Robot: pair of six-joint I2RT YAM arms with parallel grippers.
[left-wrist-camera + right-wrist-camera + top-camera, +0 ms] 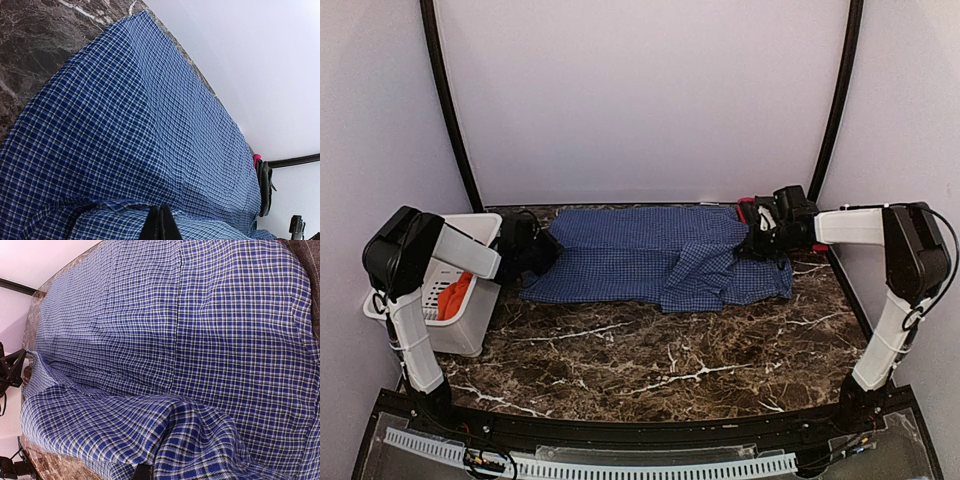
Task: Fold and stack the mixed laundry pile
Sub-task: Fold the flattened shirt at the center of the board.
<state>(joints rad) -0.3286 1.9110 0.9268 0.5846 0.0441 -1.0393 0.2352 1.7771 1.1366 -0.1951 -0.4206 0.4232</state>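
The blue-and-white checked shirt [650,255] lies spread across the back of the marble table, with a folded sleeve part at its front right. It fills the left wrist view [125,125] and the right wrist view [200,340]. My left gripper [535,250] is at the shirt's left edge, its fingers [161,224] pressed together on a folded hem. My right gripper [760,240] is at the shirt's right edge; its closed fingers hold the bunched-up cloth. The orange-red shirt [455,293] lies in the white basket.
The white slotted basket [460,335] stands at the table's left edge, under my left arm. A small red-pink object [745,205] sits behind the right gripper at the back wall. The brown marble table [650,360] shows in front of the shirt.
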